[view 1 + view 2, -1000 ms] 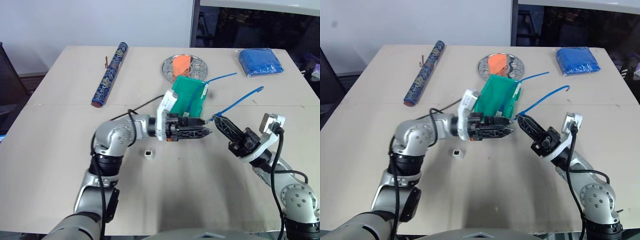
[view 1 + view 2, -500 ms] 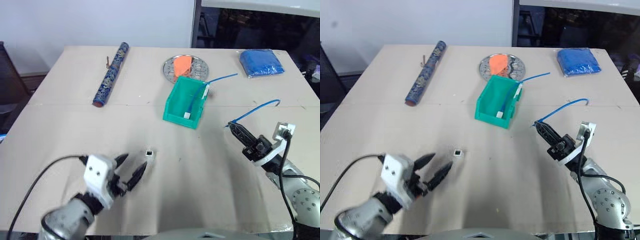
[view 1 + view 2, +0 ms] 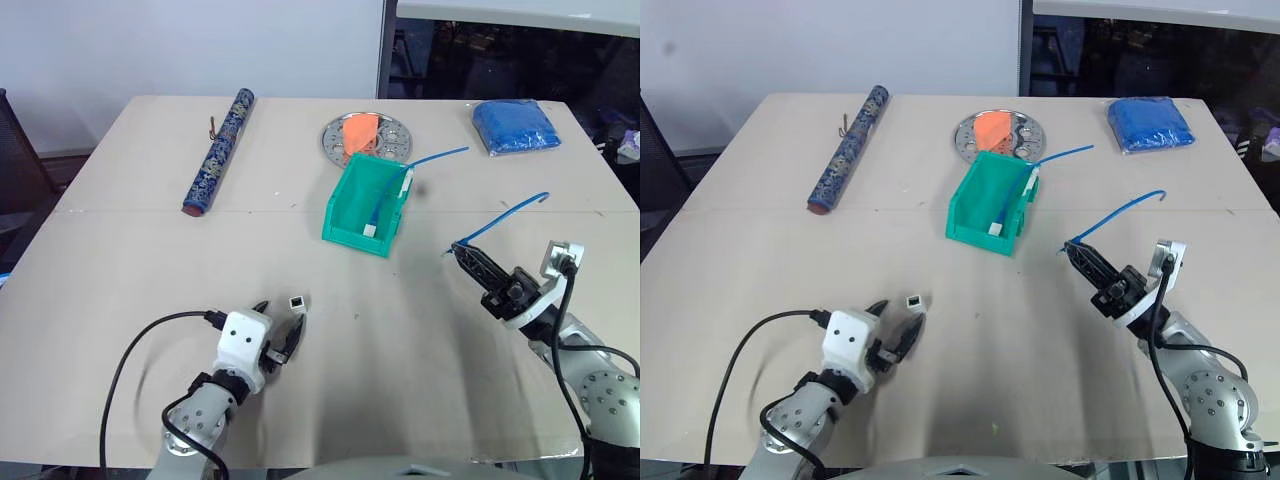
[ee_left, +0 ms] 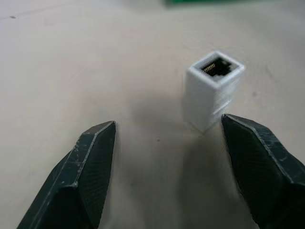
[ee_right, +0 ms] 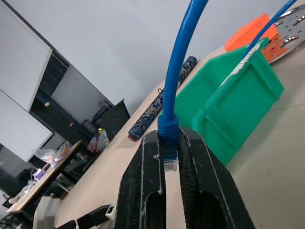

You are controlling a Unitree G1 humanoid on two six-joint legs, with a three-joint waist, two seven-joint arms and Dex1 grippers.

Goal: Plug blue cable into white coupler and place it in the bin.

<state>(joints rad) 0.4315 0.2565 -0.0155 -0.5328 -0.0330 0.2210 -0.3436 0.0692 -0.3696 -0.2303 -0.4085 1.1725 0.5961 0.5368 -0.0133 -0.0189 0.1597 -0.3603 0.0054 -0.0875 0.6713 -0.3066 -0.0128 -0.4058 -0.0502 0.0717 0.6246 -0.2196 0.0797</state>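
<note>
Left pincer [image 4: 164, 138] stood apart, empty, low over the bench [image 3: 120, 260]; the white coupler [image 4: 213, 88] sat upright at its 1 o'clock. Right pincer [image 5: 167, 157] was clamped on the blue cable [image 5: 183, 57]

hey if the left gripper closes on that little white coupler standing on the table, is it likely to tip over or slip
The white coupler stands upright on a small base, socket up, so a nudge from one finger would probably tip it. It looks like light, smooth plastic, so it may skid on the table. The left gripper is open, and the coupler sits off-centre.
</note>
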